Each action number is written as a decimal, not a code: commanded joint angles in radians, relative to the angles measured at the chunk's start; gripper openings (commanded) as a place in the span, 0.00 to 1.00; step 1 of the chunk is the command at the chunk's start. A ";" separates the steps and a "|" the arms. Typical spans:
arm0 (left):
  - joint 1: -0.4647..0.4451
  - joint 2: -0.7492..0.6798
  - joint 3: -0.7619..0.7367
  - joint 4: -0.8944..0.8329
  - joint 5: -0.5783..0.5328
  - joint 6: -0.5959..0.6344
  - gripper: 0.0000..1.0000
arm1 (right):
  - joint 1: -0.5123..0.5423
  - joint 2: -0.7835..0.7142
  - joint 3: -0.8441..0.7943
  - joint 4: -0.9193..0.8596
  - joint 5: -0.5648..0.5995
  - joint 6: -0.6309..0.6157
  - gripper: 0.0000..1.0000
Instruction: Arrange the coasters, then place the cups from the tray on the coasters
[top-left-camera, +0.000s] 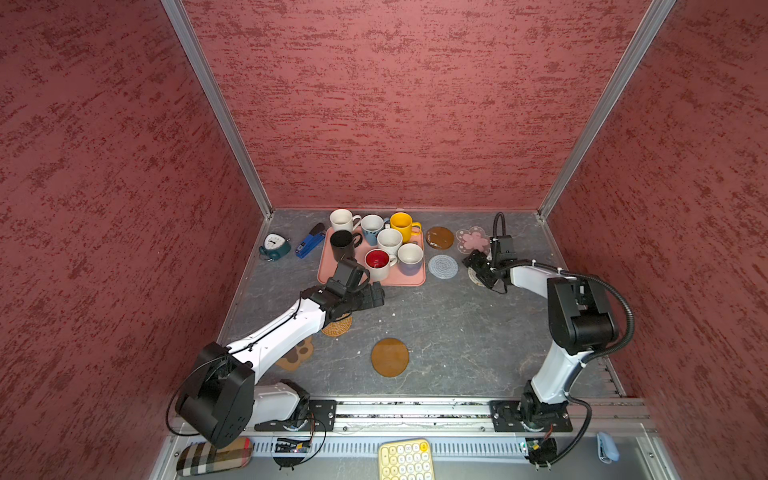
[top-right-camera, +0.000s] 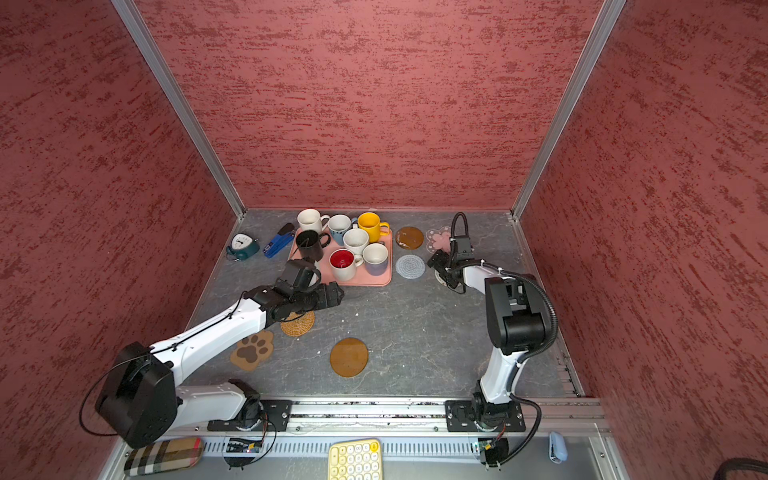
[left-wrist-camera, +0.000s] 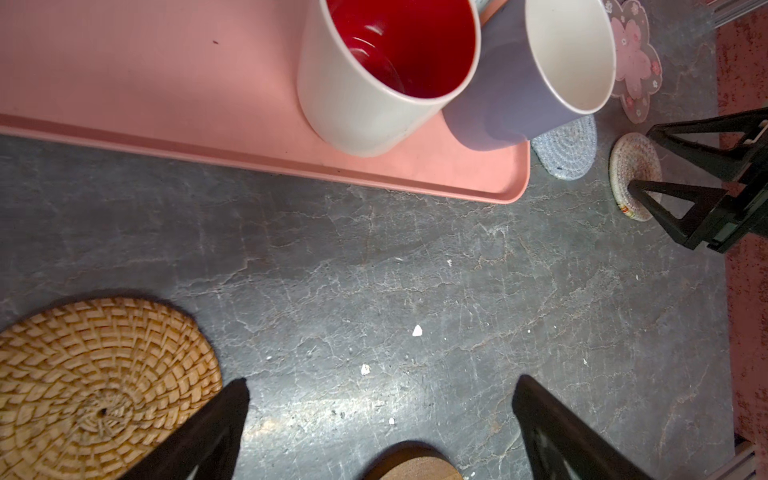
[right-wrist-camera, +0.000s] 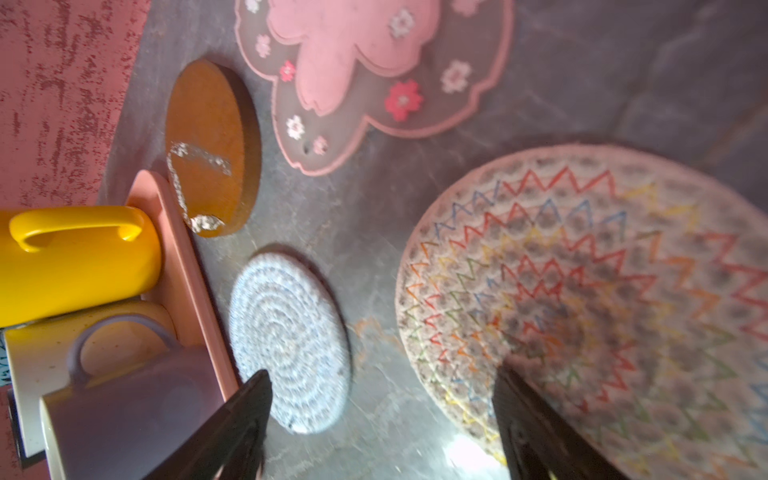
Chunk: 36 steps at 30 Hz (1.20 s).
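Coasters lie spread over the dark grey, marble-veined surface (top-left-camera: 457, 332): the tan rattan round (top-right-camera: 297, 323) and the brown paw-print (top-right-camera: 252, 350) beside the left arm, the near amber-brown disc (top-left-camera: 390, 357) alone in the near middle, and the far amber-brown disc (top-left-camera: 439, 237), pink flower (top-left-camera: 473, 240), grey crochet round (top-left-camera: 443, 266) and beige woven round (right-wrist-camera: 602, 299) grouped just right of the tray (top-left-camera: 409, 280). That salmon-pink tray sits toward the back wall, crowded with upright cups: black (top-left-camera: 343, 245), light blue (top-left-camera: 372, 228), yellow (top-left-camera: 402, 225), speckled white (top-left-camera: 390, 240), lavender (top-left-camera: 410, 258) and white with red inside (top-left-camera: 378, 264); the plain white cup (top-left-camera: 343, 219) stands at its far left corner, on it or just behind I cannot tell. The left tool (left-wrist-camera: 382, 382) hangs wide and empty over bare surface between the rattan round and the tray's near edge. The right tool (right-wrist-camera: 382, 372), also wide and holding nothing, is low at the beige woven round, one jaw over its edge; contact cannot be told. Red textured walls (top-left-camera: 395, 104) close three sides, with aluminium posts (top-left-camera: 216, 104) at the far corners. A teal alarm clock (top-left-camera: 274, 245) and a blue stapler (top-left-camera: 309, 242) lie left of the tray, and pale crumbs dot the surface
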 joint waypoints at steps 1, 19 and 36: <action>0.025 -0.029 0.000 -0.018 0.000 0.017 0.99 | 0.020 0.092 0.019 -0.093 -0.016 0.026 0.84; 0.078 -0.068 -0.017 -0.043 0.018 0.035 1.00 | 0.027 0.182 0.135 -0.125 -0.008 0.030 0.84; 0.076 -0.202 -0.092 -0.083 0.023 0.010 1.00 | 0.028 0.099 0.089 -0.156 0.034 0.006 0.85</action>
